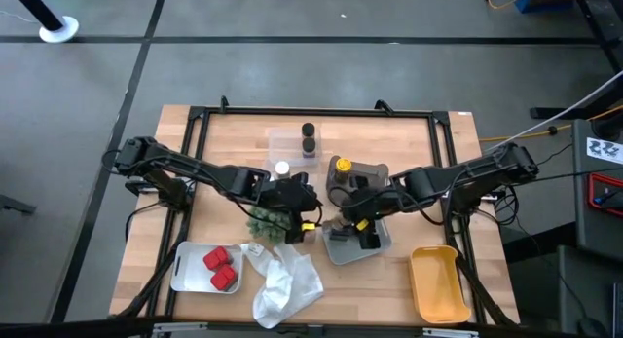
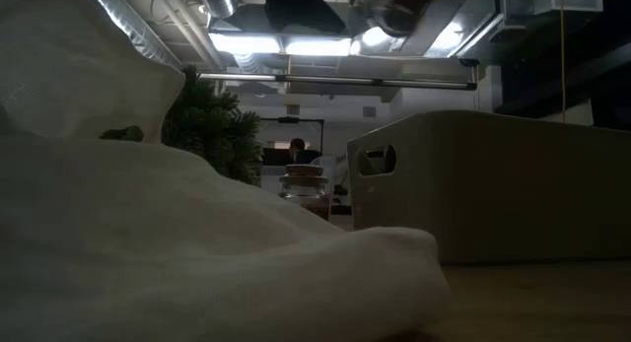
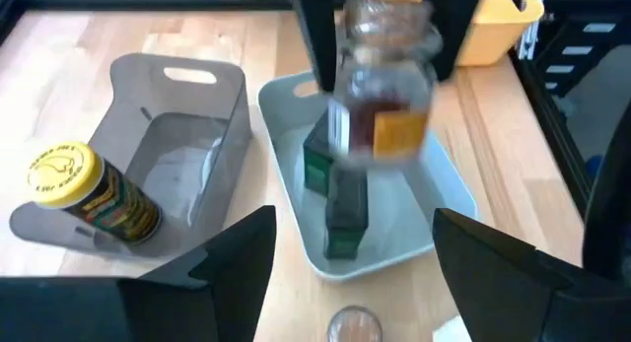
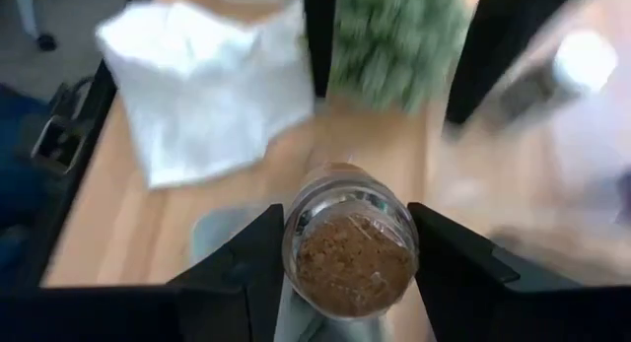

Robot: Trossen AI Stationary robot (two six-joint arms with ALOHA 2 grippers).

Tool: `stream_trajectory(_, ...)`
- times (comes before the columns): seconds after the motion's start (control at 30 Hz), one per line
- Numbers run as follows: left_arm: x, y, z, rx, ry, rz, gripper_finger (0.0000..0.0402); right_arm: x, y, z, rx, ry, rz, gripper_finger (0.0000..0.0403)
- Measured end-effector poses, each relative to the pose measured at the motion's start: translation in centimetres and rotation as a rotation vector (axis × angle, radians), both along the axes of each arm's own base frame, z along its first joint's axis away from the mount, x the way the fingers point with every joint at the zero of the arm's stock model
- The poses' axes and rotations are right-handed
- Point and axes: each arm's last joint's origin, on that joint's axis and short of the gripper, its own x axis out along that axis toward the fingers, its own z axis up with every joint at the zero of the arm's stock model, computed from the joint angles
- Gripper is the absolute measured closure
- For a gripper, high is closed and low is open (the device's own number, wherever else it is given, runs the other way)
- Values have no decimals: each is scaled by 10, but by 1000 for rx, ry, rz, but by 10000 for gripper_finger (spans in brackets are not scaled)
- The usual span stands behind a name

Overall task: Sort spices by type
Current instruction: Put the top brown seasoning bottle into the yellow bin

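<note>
My right gripper (image 1: 352, 215) is shut on a glass jar (image 3: 383, 96) with brown contents, an orange label and a cork lid (image 4: 352, 263), above the grey tray (image 3: 449, 189) that holds dark blocks (image 3: 340, 199). My left gripper (image 1: 310, 204) is open beside the green plant (image 1: 268, 221) and faces that jar. Another small cork-topped jar (image 3: 353, 325) stands on the table below it. A yellow-capped jar (image 3: 84, 189) stands upright in the grey bin (image 3: 187, 105). Red packets (image 1: 222, 268) lie in a white tray. Dark jars (image 1: 309, 138) stand at the far side. My right gripper pinches the glass jar between its two fingers (image 4: 258, 258), on the sides of its upper part near the lid (image 4: 293, 234). The fingers come from above, pointing down. The jar hangs upright below them, lifted clear above the grey tray.
A crumpled white plastic bag (image 1: 287, 284) lies at the near edge and fills the foreground of the low view. A yellow tray (image 1: 436, 280) sits near right. A white-capped jar (image 1: 281, 169) stands by a clear tray (image 1: 290, 143) at the far middle.
</note>
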Motion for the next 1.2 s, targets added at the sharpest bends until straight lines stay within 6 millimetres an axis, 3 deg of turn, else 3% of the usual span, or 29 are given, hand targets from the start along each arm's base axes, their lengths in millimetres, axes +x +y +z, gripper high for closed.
stream_trajectory(0.23,-5,1,-2,9,51,0,148,-25,11,-6,127,222,-102,219)
stream_trajectory(0.43,-5,1,-2,9,54,0,148,-54,46,-12,158,383,-165,219)
stream_trajectory(0.77,-5,1,-2,-10,52,13,149,-121,111,-17,160,438,-438,219)
stream_trajectory(0.97,-5,1,-2,-34,49,31,149,-167,139,-43,199,412,-620,219)
stream_trajectory(1.2,-4,0,-1,-51,40,43,149,-199,143,-73,148,429,-727,219)
